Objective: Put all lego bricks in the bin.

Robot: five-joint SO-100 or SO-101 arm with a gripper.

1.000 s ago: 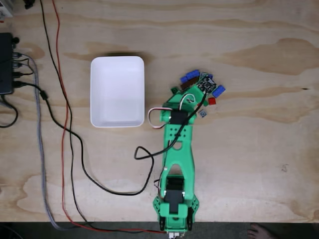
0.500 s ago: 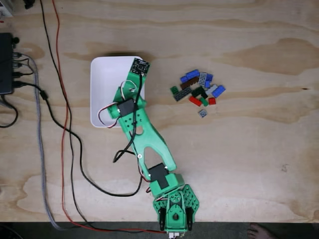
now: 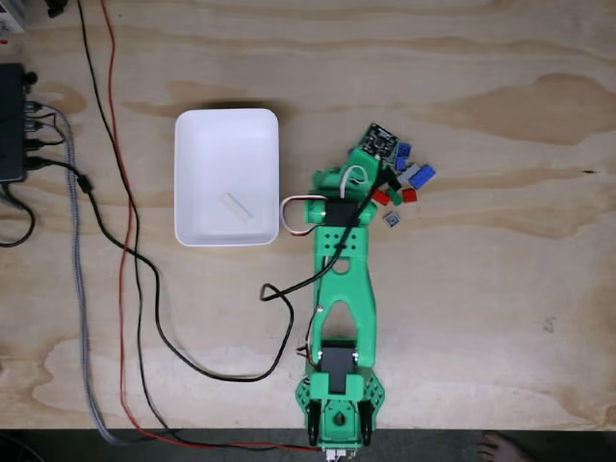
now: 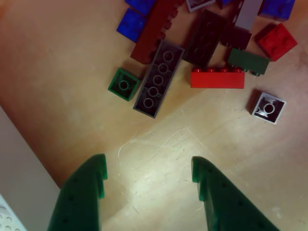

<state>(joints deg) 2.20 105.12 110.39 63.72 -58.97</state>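
Observation:
The lego bricks [image 3: 408, 194] lie in a loose pile right of the bin [image 3: 226, 115], a white shallow tray. One white plate [image 3: 236, 205] rests inside it. My green arm [image 3: 342, 260] reaches up from the near edge and its tip covers the left part of the pile. In the other view my gripper [image 4: 148, 163] is open and empty above bare wood. Just beyond it lie a small green brick [image 4: 123, 84], a long grey plate [image 4: 159, 78], a long red brick [image 4: 217, 78] and a small grey brick [image 4: 267, 108]. Blue, brown, black and red bricks sit farther off.
Black and red cables [image 3: 130, 250] run down the table left of the bin and loop toward the arm's base. A black box [image 3: 12, 125] with plugs sits at the left edge. A person's foot [image 3: 500, 448] shows beyond the near edge at lower right.
Half a second ago the arm's tip was over the bin. It has swung back right to the pile, and a white plate now lies in the bin.

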